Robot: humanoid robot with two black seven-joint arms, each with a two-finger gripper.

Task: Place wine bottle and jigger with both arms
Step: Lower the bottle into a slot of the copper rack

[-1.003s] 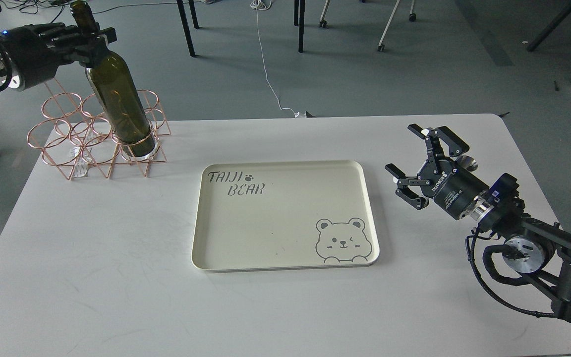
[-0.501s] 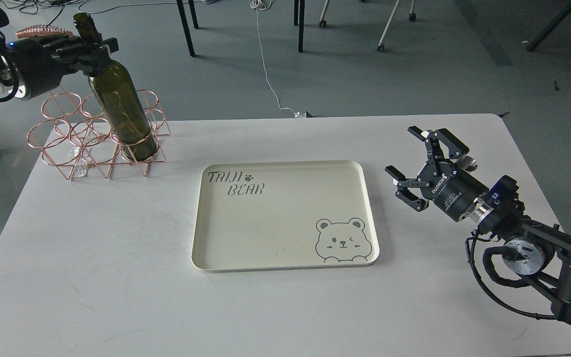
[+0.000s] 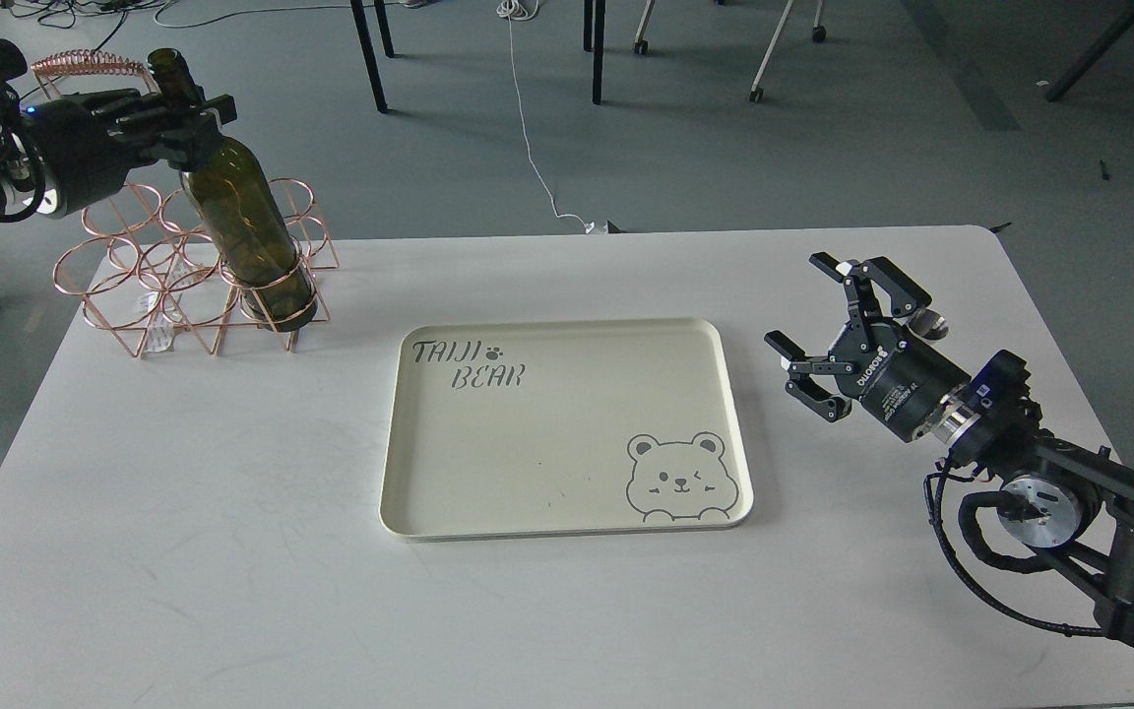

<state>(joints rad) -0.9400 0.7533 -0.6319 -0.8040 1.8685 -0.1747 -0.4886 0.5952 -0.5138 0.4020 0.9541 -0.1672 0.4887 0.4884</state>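
Observation:
The dark olive-green wine bottle [image 3: 244, 231] stands tilted in the front right ring of a copper wire rack [image 3: 149, 286] at the table's far left. My left gripper [image 3: 183, 110] is shut on the bottle's neck, just below its mouth. My right gripper [image 3: 828, 325] is open and empty above the table's right side, to the right of the tray. The silver jigger [image 3: 929, 322] shows only as a small shiny part behind the right gripper; most of it is hidden.
A cream tray [image 3: 567, 512] with "TAIJI BEAR" lettering and a bear drawing lies at the table's middle. The white table [image 3: 232, 551] ends just behind the rack. Chair and table legs and a white cable lie on the floor beyond.
The left gripper has lowered with the bottle, so the bottle sits deeper in the rack ring. The right gripper has barely moved.

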